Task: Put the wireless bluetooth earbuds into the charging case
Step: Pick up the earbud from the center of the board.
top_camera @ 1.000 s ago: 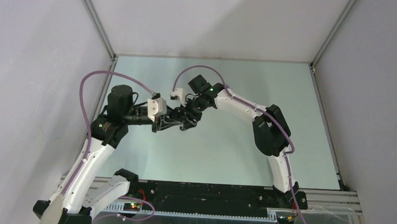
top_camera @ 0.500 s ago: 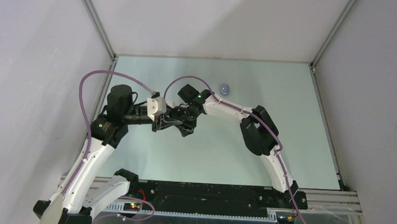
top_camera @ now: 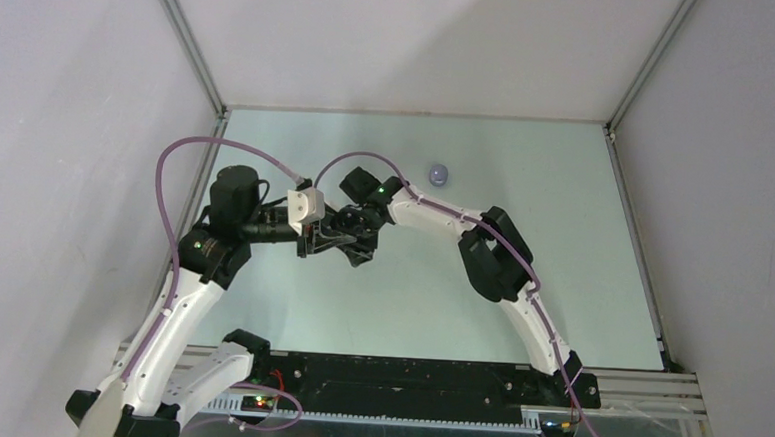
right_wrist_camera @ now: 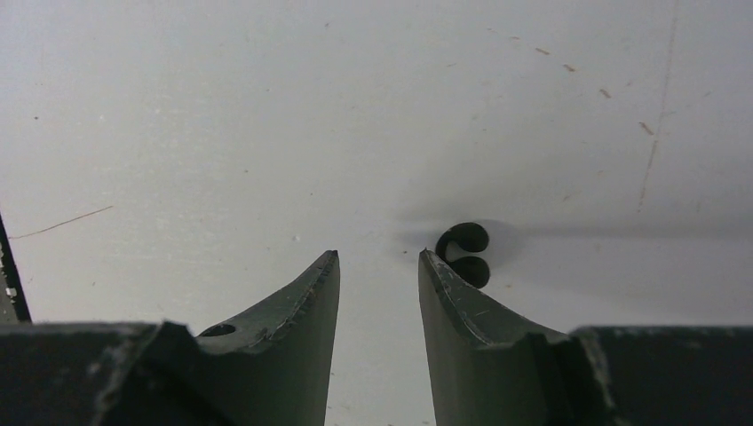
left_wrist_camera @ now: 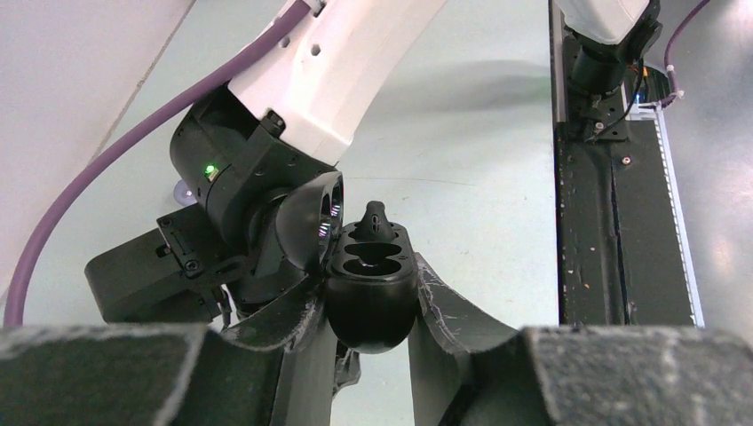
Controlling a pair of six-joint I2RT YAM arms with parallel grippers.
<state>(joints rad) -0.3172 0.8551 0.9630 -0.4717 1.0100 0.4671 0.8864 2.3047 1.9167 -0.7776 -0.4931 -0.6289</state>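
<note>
**Black earbud** (right_wrist_camera: 463, 253): it is lying on the worktop (top_camera: 525, 186) just beside one fingertip of your right gripper (right_wrist_camera: 378, 262), outside the jaws rather than between them. The right gripper's jaws are standing partly apart with nothing in the gap, and they are narrowing compared with a second ago.

**Charging case** (left_wrist_camera: 370, 266): it is sitting open in your left gripper (left_wrist_camera: 368, 312), which is clamping it from both sides with the two wells facing the wrist camera. Whether a bud is already seated in either well cannot be told from this view.

**Right arm** (top_camera: 482, 254): over the last second you are swinging it leftward and lowering it, so its gripper is now well below the left gripper and the case. That shift is also uncovering a small lavender object (top_camera: 439, 172) on the far worktop, well apart from both grippers; what it is cannot be made out.

**Reading for the task**: you are probably lining up a pick of the black earbud, but the jaws are closing beside it. Judged from here, you are needing a small sideways correction before the pinch, otherwise you are risking nudging the bud away instead of lifting it toward the case.
</note>
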